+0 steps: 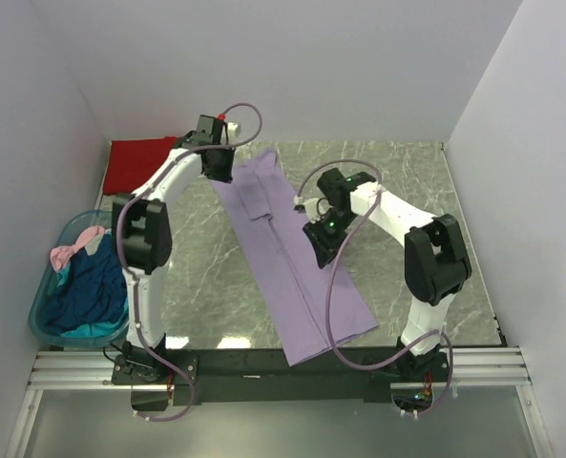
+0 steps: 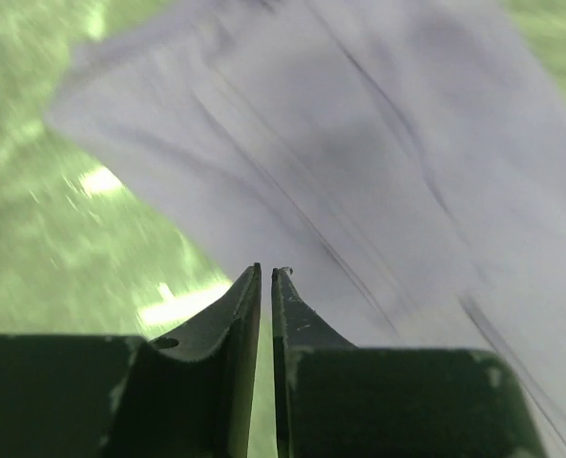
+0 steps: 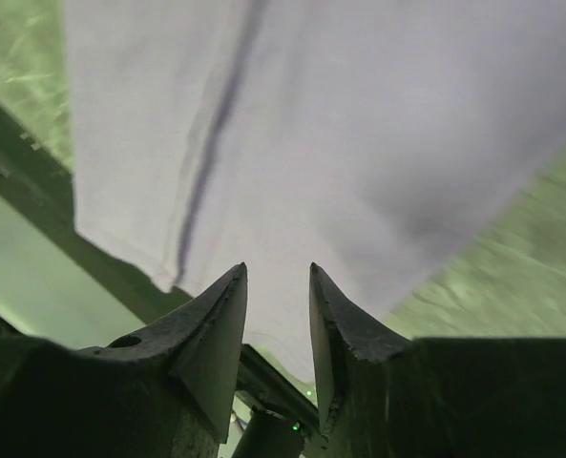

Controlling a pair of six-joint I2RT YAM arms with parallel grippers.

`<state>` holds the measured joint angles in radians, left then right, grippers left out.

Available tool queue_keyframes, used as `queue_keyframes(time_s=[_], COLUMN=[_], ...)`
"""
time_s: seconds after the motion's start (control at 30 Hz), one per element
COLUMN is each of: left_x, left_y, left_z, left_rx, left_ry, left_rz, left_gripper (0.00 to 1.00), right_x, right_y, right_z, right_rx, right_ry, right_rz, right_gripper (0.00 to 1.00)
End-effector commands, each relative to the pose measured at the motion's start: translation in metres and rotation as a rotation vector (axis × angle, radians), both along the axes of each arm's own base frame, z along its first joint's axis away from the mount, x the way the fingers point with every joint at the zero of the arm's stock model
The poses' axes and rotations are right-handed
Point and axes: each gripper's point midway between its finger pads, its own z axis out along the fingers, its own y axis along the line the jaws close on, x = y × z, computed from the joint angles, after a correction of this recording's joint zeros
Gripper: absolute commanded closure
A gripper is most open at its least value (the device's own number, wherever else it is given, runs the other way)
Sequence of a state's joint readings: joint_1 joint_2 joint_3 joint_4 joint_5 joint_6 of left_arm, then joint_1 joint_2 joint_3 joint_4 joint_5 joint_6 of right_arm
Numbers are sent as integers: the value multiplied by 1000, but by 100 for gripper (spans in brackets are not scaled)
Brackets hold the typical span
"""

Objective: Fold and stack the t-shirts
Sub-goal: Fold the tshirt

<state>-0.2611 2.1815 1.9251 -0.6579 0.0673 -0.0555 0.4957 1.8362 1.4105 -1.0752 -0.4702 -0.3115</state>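
Both wrist views are blurred. In the top view the left arm hides part of the red shirt [image 1: 135, 164] in the table's [image 1: 407, 191] 10 o'clock corner. The shirts in the tub [image 1: 44, 315] at 8 o'clock are a heap: dark blue [image 1: 87, 291] with pink [image 1: 68, 253] on top.

The purple shirt [image 1: 268, 239] lies folded into a long creased strip. It runs from 12 o'clock to 5 o'clock, and its near end hangs over the table edge.

The left gripper [image 2: 266, 272] hangs over the strip's far end, jaws a slit apart and holding nothing. The right gripper [image 3: 276, 269] is above the strip's middle, moderately parted and also empty.
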Motion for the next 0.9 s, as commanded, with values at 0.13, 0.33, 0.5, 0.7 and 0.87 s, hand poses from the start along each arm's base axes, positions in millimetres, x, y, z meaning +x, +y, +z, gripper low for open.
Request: queue_keyframes(time_s=[0.13,0.33,0.5,0.7,0.87], left_x=[-65,-81,-92,-89,-65], left_y=[-40,-48,-58,-72,-96], left_z=[21,-12,-43,-81,-92], left_rx=[-222,-242,-232,-242,-265], left_ry=[109,230,301,385,386], left_rz=[-88,-83,-101,-132,-194], left_gripper=[85,86,87,87,87], right_x=[-7,-31,-62,-97,-107], right_y=[-12,-9,8,65,98], right_z=[-32,-66,-83,-66,-18], right_rx=[-69,-95,-67,106,286], right_ry=[67,141,210,288,283], right_rz=[-44,-35,11,122,199], right_gripper=[64,68,69,68,62])
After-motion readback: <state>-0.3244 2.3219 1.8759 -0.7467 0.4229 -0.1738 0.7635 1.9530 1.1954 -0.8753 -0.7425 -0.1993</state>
